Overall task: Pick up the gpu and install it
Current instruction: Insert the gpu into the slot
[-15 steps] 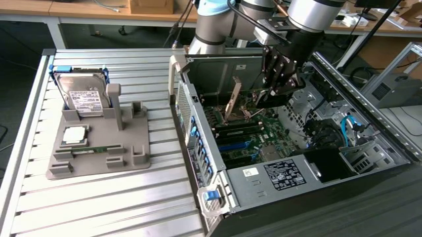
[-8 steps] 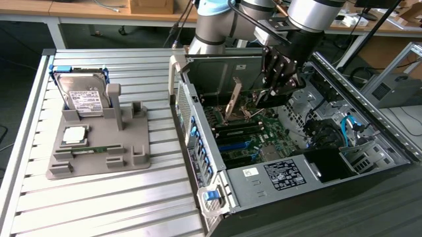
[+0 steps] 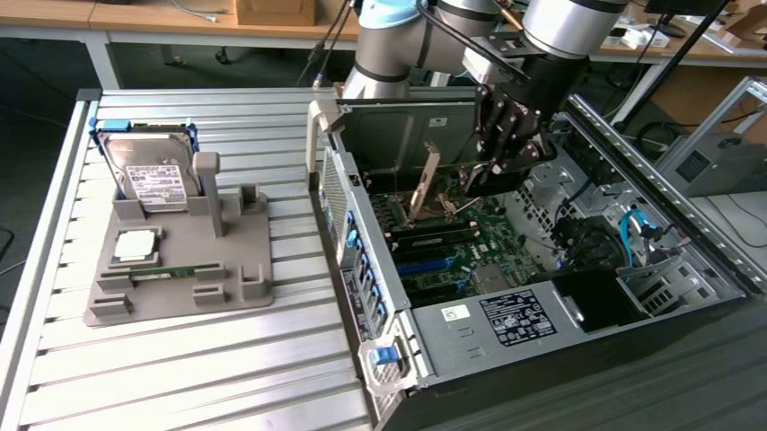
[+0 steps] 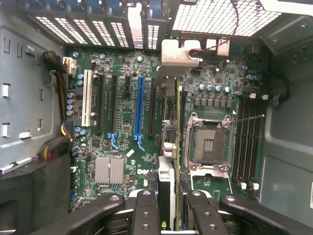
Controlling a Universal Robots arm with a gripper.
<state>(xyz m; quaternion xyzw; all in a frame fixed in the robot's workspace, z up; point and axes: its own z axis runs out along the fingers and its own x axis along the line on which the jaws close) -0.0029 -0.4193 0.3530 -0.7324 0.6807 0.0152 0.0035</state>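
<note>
Install step in hand: claw (image 4: pixel 168 205) clenched on the gpu (image 4: pixel 168 147), held edge-on inside the open computer case (image 3: pixel 671 180) above the motherboard (image 4: pixel 127 98), blue slot (image 4: pixel 139 107) at its 9 o'clock; seating calls for squaring edge over slot.

A ribbed metal table (image 3: pixel 180 359) carries a grey fixture tray (image 3: pixel 180 269) and an open computer case (image 3: pixel 540 296).
</note>
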